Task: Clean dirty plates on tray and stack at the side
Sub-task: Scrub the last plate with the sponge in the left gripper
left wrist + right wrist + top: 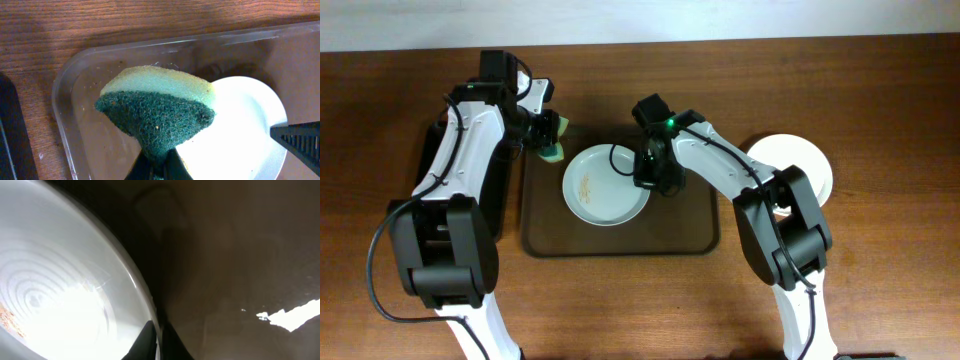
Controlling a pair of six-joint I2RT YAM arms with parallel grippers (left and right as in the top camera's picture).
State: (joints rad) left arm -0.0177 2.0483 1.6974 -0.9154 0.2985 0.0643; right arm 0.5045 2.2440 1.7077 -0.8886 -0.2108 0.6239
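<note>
A white plate [600, 190] with an orange-brown smear lies on the brown tray [690, 235]. My right gripper [648, 172] is shut on the plate's right rim [145, 300]; the smear shows at the left edge of the right wrist view [7, 317]. My left gripper [548, 135] is shut on a green and yellow sponge [157, 107], held above the tray's far left corner [75, 70], just left of the plate [240, 130]. A white plate stack [798, 165] sits on the table to the right of the tray.
A narrow black tray [430, 150] lies left of the brown tray, under my left arm; its edge shows in the left wrist view [10, 130]. Bare wooden table [650, 300] surrounds the trays.
</note>
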